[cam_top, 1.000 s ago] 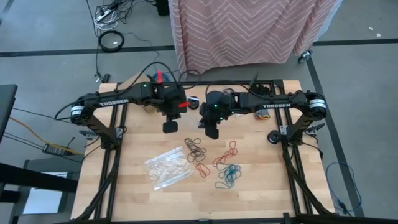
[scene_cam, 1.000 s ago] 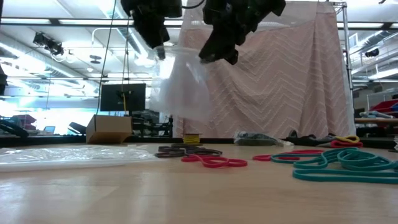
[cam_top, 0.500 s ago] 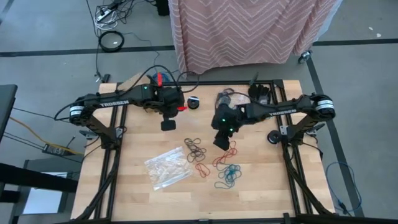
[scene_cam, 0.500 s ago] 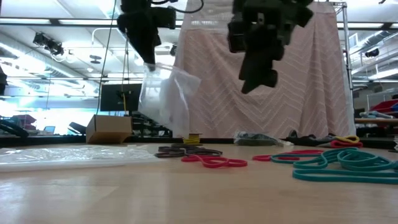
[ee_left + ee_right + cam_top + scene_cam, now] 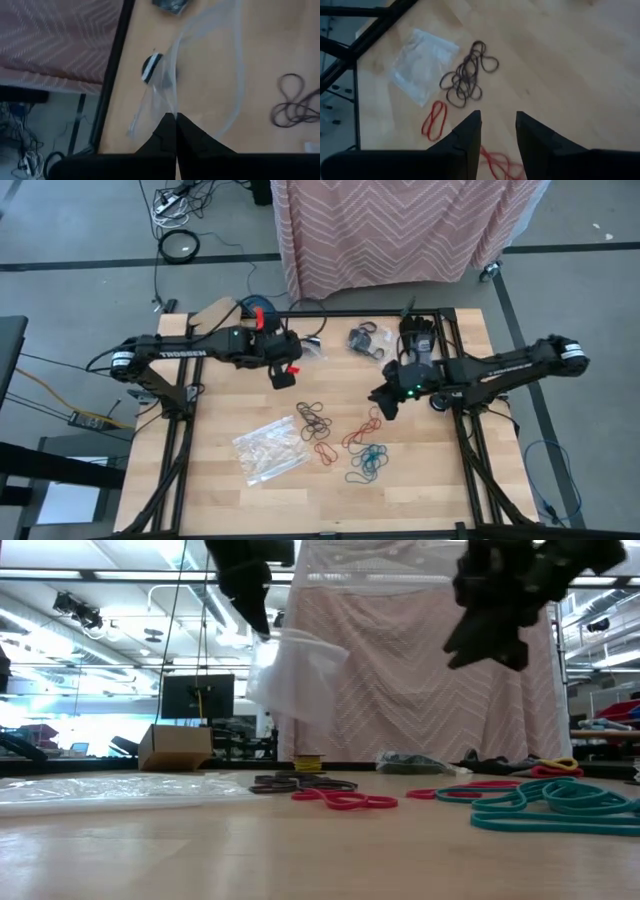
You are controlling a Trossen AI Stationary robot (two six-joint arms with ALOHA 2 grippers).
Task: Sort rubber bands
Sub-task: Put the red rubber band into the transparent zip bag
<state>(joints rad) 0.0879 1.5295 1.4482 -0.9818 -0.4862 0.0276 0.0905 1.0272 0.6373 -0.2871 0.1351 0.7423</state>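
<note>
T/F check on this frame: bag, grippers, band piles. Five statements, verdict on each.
1. The left gripper is shut on a clear plastic bag held above the table. True.
2. The right gripper grips a red band. False: its fingers stand apart with nothing between them.
3. A second clear plastic bag lies flat on the table. True.
4. The teal rubber bands are inside a bag. False: they lie loose on the wood, beside the red rubber bands.
5. The brown rubber bands sit between the flat bag and the red ones. True.
</note>
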